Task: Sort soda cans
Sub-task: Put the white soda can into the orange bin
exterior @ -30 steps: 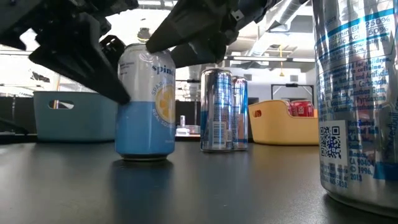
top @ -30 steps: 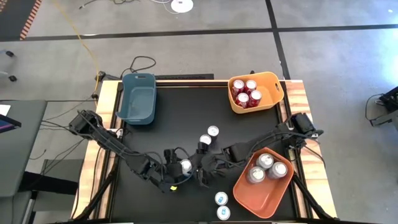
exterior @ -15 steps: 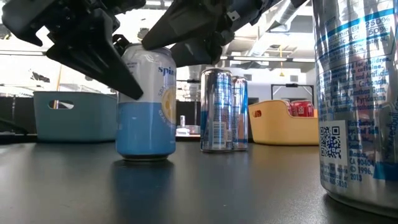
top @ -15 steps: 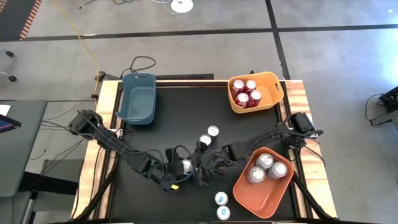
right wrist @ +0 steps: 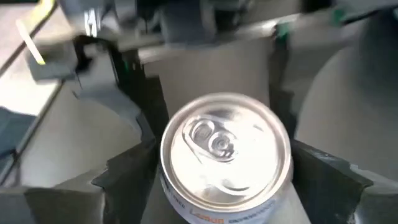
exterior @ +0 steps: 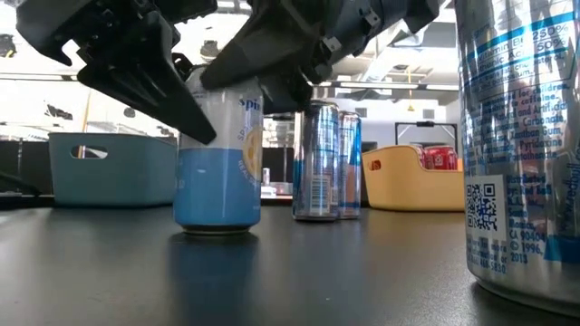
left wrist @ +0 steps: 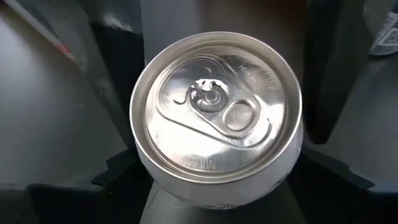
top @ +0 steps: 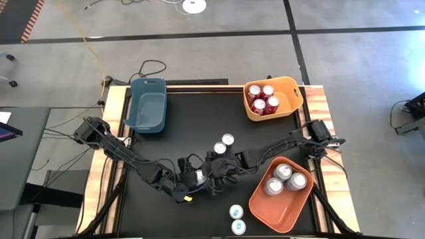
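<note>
Right gripper [top: 207, 174] closer, straddling blue can [exterior: 217, 154]

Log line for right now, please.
blue can: upright on table | left gripper: at that can | right gripper: at same can | red cans: in yellow bin | silver cans: in orange bin

The blue can [exterior: 217, 163] standing on the table shows only the letters "Spi" and some faint small print. The big silver can [exterior: 521, 145] nearest the low camera carries "250%" and fine print including "Calories" and "Carbonated"; the rest is unreadable.
</note>
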